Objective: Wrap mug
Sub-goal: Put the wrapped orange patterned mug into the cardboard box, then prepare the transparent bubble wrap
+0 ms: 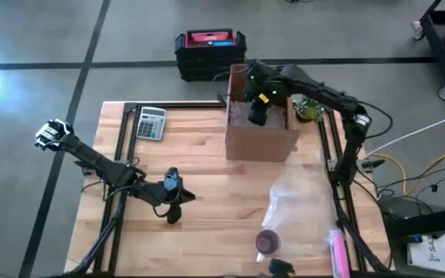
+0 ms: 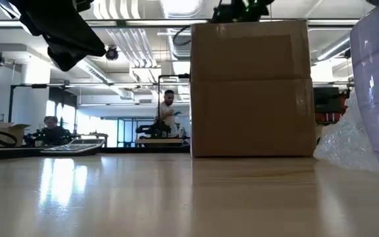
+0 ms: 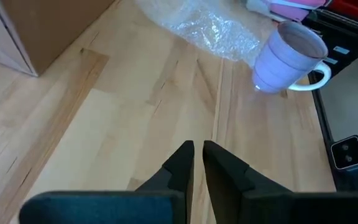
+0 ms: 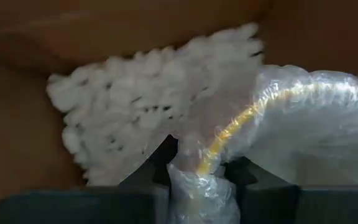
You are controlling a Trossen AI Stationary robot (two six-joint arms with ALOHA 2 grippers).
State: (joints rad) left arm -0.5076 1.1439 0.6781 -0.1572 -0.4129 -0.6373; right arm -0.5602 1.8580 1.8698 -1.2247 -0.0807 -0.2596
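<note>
Tabletop: mug [image 3: 289,57] stands well beyond left pincer [image 3: 197,163].

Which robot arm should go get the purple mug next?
Probably the left. Its pincer is shut and holds nothing, over bare table, facing the mug. The right pincer is busy inside the cardboard box, clamped on bubble wrap.

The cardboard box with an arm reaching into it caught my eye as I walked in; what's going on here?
The right gripper is inside the cardboard box, shut on a bubble-wrapped bundle lying on white packing filler. The left gripper hangs shut above bare table. The lilac mug stands unwrapped beside loose bubble wrap.
</note>
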